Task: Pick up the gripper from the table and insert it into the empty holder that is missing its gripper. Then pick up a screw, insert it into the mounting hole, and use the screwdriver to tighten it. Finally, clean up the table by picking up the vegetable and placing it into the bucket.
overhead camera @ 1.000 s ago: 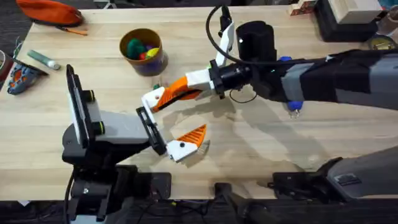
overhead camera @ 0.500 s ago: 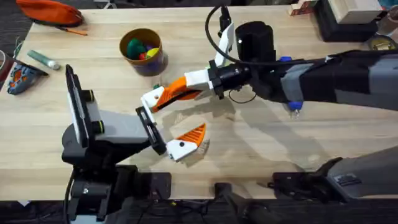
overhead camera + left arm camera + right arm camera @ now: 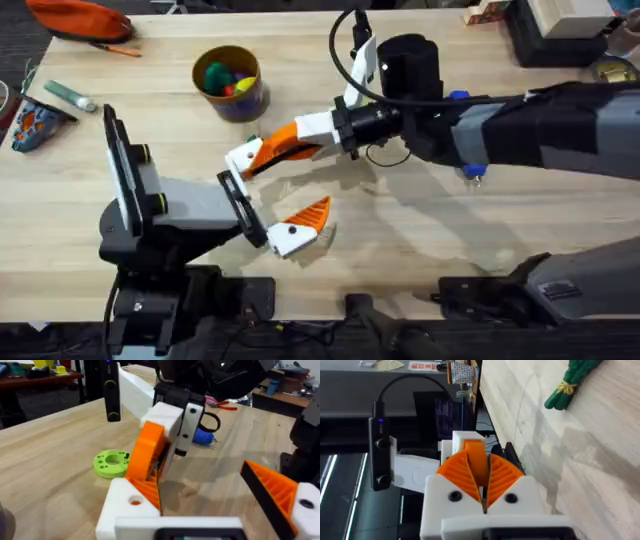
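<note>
My right gripper [image 3: 292,142] [image 3: 482,487] is shut on the small orange gripper [image 3: 258,157] [image 3: 477,457] [image 3: 145,457]. It holds that piece against the white holder [image 3: 241,160] [image 3: 125,505], which is one finger mount of my left arm. My left gripper [image 3: 272,195] [image 3: 200,497] is open; its other mount carries an orange ribbed tip [image 3: 310,215] [image 3: 272,490]. The yellow-rimmed bucket [image 3: 258,92] stands behind with toys inside. The dark-green vegetable [image 3: 570,382] lies on the table. A bit of the blue screwdriver [image 3: 202,436] [image 3: 472,170] shows beyond the right arm.
A lime-green disc [image 3: 111,462] lies flat beside the holder. A grey-green marker [image 3: 68,94] and an orange pouch [image 3: 80,18] sit at the far left. Boxes [image 3: 560,25] crowd the back right corner. The right arm [image 3: 520,125] spans the table's right half.
Almost nothing differs; the left arm and the right gripper pressed to it have crept very slightly left.
</note>
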Robot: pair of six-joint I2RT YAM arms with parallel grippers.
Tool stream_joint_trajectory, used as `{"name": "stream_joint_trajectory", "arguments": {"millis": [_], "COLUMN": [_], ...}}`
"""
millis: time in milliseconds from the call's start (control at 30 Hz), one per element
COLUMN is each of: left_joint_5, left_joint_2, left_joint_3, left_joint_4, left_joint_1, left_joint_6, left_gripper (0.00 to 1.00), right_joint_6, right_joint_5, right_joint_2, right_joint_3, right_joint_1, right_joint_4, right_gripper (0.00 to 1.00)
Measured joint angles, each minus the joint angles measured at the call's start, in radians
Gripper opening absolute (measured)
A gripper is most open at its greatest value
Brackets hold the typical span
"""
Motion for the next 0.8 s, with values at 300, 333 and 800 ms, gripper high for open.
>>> {"name": "stream_joint_trajectory", "arguments": {"millis": [300,333,800], "left_joint_5": [-0.007,-0.006,0.014], "left_joint_2": [0.0,0.0,0.0], "left_joint_3": [0.0,0.0,0.001], "left_joint_4": [0.001,0.001,-0.002], "left_joint_1": [0.001,0.001,0.002], "left_joint_6": [0.0,0.0,0.001], "left_gripper": [0.985,0.986,0.986], "right_joint_6": [0.009,0.012,0.019], "right_joint_5": [0.017,0.021,0.085], "right_joint_2": [-0.003,-0.006,-0.065], "right_joint_3": [0.0,-0.001,-0.049], "right_joint_1": [0.005,0.005,0.015], "right_joint_4": [0.0,0.0,0.0], "right_gripper": [0.004,0.004,0.004]}}
